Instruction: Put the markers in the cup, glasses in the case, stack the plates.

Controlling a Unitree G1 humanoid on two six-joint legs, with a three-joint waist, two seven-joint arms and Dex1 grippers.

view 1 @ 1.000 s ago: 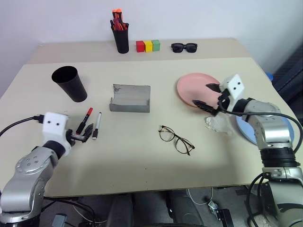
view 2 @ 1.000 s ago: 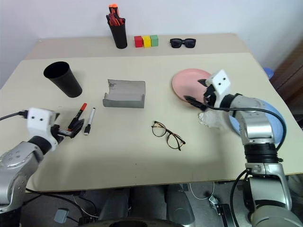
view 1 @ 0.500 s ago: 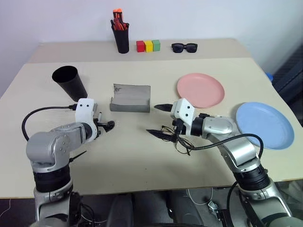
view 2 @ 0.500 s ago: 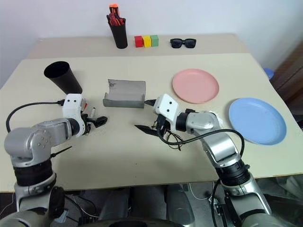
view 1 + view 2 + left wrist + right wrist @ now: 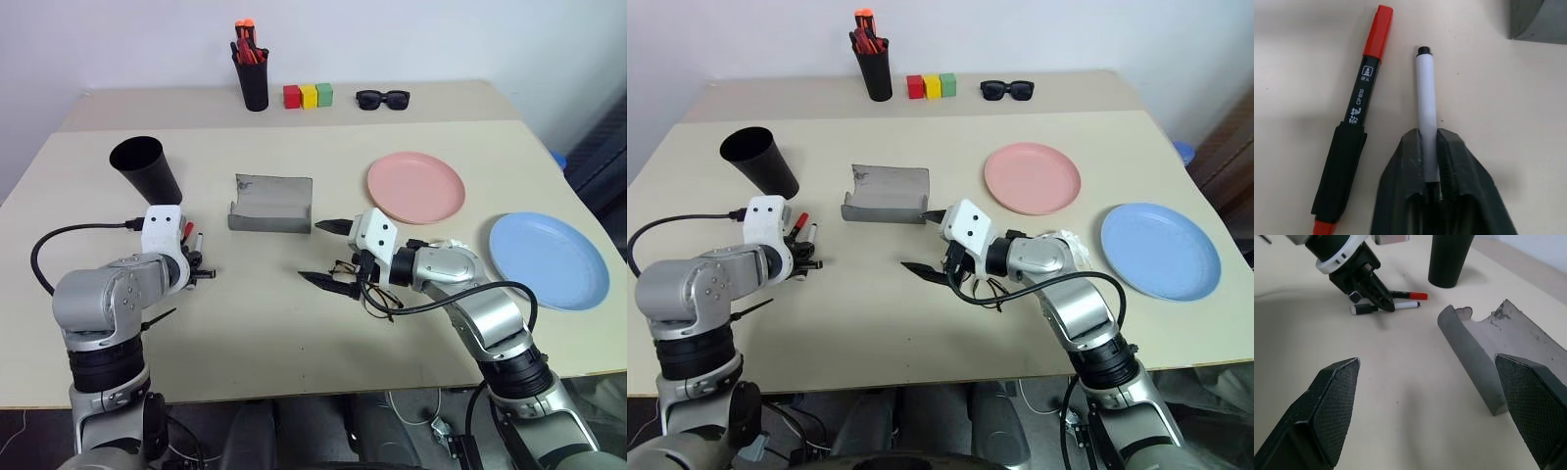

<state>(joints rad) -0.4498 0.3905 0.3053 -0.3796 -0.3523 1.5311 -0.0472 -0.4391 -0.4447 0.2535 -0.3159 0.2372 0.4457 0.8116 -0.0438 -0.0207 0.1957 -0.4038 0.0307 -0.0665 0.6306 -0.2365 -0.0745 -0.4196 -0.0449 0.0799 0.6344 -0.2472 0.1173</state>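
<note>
On the table's (image 5: 294, 333) left side, the black cup (image 5: 146, 168) stands upright, rim up. Just in front of it lie the 2 markers side by side: the red marker (image 5: 1357, 125) flat on the table and the white marker (image 5: 1426, 125) next to it. The left gripper (image 5: 1430, 169) is clenched on the white marker, its fingers (image 5: 1400, 181) pinching the barrel near the capped end while the pen lies along the tabletop; the red marker is just beside the gripper, not gripped.

Toward the middle, the grey case (image 5: 269, 204) sits open, between the cup and the pink plate. Nearer the front edge, the glasses (image 5: 377, 292) lie on the table, partly hidden under the right gripper (image 5: 328, 255). That gripper is spread wide with nothing between its fingers (image 5: 1327, 406), 1 finger toward the case and 1 toward the front edge; whether it touches the glasses I cannot tell.

To the right, the pink plate (image 5: 415, 187) rests flat, and the blue plate (image 5: 547, 259) lies well apart from it near the right edge, unstacked.
</note>
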